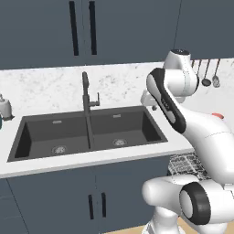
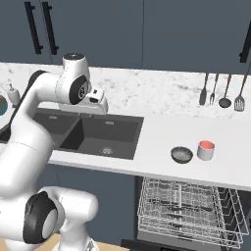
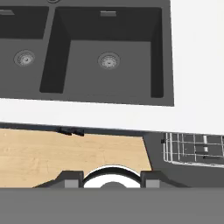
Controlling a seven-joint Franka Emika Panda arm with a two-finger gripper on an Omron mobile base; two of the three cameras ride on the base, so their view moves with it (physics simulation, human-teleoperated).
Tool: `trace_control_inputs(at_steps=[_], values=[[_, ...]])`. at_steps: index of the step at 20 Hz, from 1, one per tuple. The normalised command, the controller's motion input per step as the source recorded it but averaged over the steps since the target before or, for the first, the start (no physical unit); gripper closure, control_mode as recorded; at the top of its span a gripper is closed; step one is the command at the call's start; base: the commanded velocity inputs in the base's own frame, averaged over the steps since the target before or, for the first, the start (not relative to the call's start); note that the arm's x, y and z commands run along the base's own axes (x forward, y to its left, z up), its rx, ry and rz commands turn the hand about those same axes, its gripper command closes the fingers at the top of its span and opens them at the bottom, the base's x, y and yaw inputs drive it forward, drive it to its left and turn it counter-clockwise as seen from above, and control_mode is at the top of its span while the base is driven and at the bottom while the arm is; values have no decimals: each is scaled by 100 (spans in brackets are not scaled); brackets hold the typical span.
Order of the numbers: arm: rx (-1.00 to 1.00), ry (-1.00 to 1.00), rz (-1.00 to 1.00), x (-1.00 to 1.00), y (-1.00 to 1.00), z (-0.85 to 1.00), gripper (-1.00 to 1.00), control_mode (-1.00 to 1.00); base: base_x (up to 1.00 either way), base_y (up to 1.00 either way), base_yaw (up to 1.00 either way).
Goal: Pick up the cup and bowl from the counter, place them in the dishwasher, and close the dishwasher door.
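Right base view puts the red cup (image 2: 206, 150) and the dark speckled bowl (image 2: 182, 155) just beside each other on the white counter (image 2: 162, 132), right of the sink (image 2: 88, 133) and above the dishwasher's pulled-out wire rack (image 2: 188, 206). My gripper (image 2: 98, 104) hangs over the sink, well apart from both; its jaws stand open. I judge both pieces light, rigid and slick-glazed: pinch the cup across its side walls, the bowl by its rim.

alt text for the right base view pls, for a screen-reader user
A small dark bowl and a red cup sit side by side on the white counter, right of a dark double sink. Below them the dishwasher has its white wire rack pulled out. The white arm rises at left over the sink; utensils hang on the backsplash.
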Motion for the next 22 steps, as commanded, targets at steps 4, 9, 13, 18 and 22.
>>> trace_control_inputs(at_steps=[4,9,13,18,22], values=[[0,0,0,0,0,0,-100,100,0,0,0],[0,0,0,0,0,0,-100,100,0,1,-28],[0,0,0,0,0,0,-100,100,0,23,-57],[0,0,0,0,0,0,-100,100,0,29,-61],[0,0,0,0,0,0,-100,100,0,39,-58]])
